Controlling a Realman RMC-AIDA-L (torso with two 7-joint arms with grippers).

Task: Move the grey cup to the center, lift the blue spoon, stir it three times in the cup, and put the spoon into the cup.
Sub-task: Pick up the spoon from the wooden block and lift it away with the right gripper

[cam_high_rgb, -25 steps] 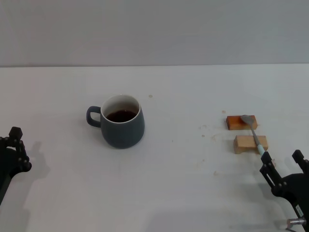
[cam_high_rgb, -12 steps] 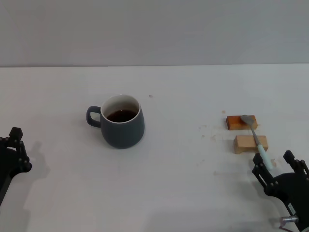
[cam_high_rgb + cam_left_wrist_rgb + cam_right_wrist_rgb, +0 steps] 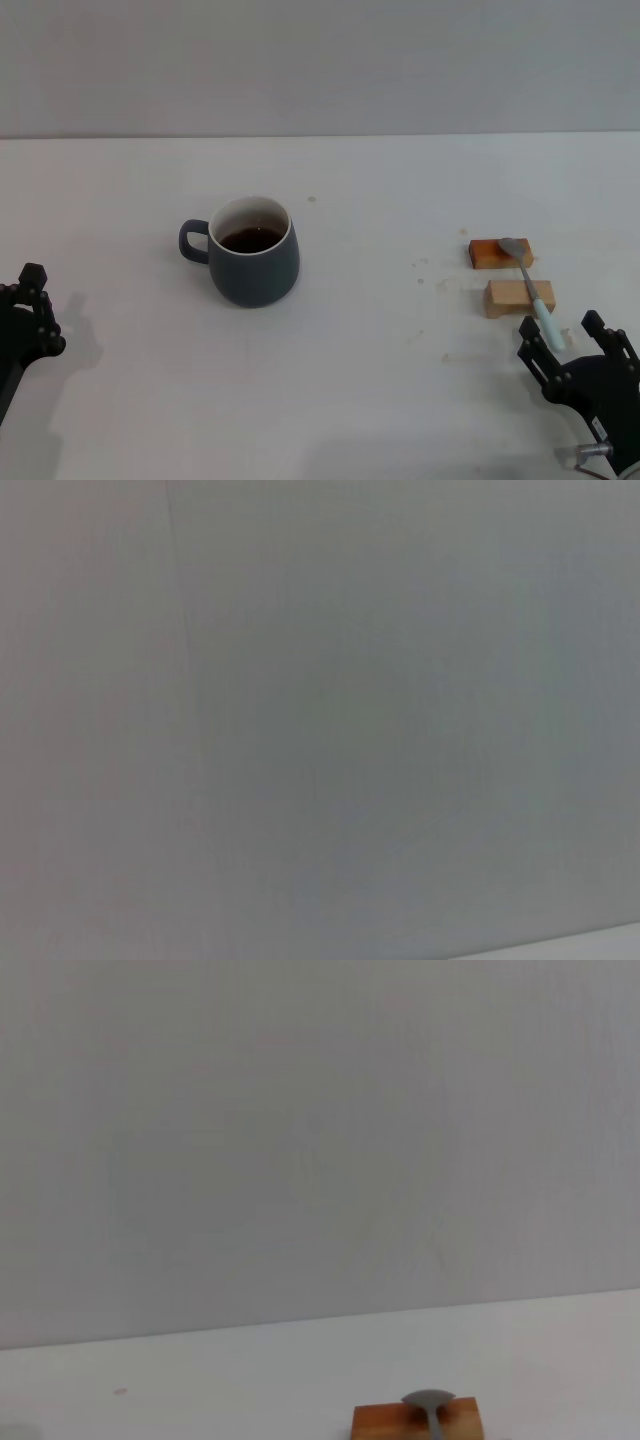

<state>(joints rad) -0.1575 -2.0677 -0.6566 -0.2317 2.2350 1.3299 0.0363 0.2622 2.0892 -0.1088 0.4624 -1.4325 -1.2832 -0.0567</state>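
The grey cup (image 3: 253,255) stands left of the table's middle, handle to the left, with dark liquid inside. The blue spoon (image 3: 530,290) lies across two wooden blocks at the right, with its metal bowl on the far block and its pale blue handle pointing toward me. My right gripper (image 3: 560,330) is open at the near right, with its fingers on either side of the handle's near end. The right wrist view shows the spoon's bowl (image 3: 428,1400) on the orange block (image 3: 418,1423). My left gripper (image 3: 30,305) is parked at the near left edge, far from the cup.
The orange block (image 3: 500,253) and the pale wooden block (image 3: 518,298) lie one behind the other under the spoon. Small crumbs dot the white table (image 3: 400,350) near them. A grey wall rises behind the table. The left wrist view shows only grey wall.
My right gripper has moved left and a little lower in the view, bringing its open fingers around the spoon handle's near end. The cup, the spoon and my left arm have not moved.
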